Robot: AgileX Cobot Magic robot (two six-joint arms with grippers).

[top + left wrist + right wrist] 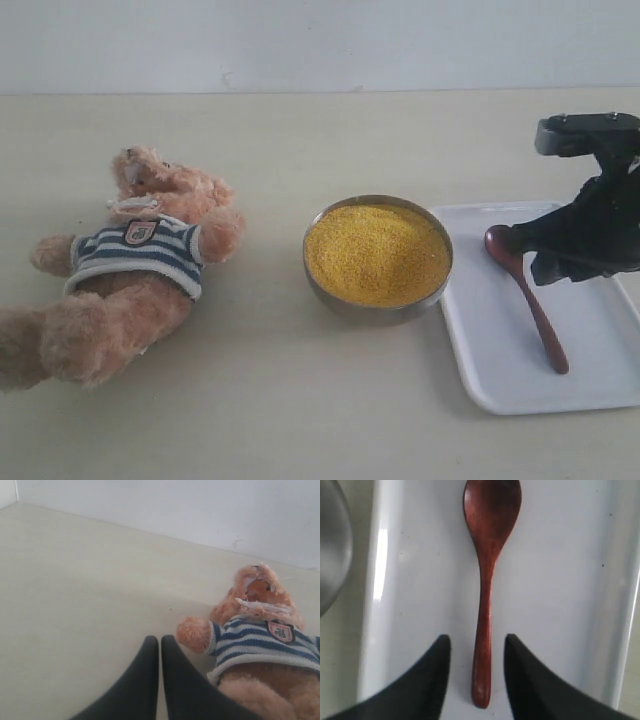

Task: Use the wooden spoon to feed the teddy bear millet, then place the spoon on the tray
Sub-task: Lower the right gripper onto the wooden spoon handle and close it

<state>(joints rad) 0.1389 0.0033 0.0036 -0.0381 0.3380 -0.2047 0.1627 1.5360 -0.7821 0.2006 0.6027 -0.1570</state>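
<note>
The teddy bear [140, 265] lies on its back at the left of the table, striped shirt up. Beside the arm of the teddy bear [260, 645], my left gripper [159, 640] is shut and holds nothing; the exterior view does not show it. The millet [378, 252] fills the metal bowl [375, 308] in the middle. The wooden spoon [530, 300] lies flat on the white tray [590, 370] at the right. My right gripper [535, 255] hovers over it. It [477, 639] is open, with the handle end of the spoon [487, 580] between the fingers, apart from both.
The bowl's metal wall [332, 545] stands just beside the tray's rim [375, 580]. Bare beige tabletop [270, 400] lies between bear and bowl and along the front. A pale wall [320, 40] closes the back.
</note>
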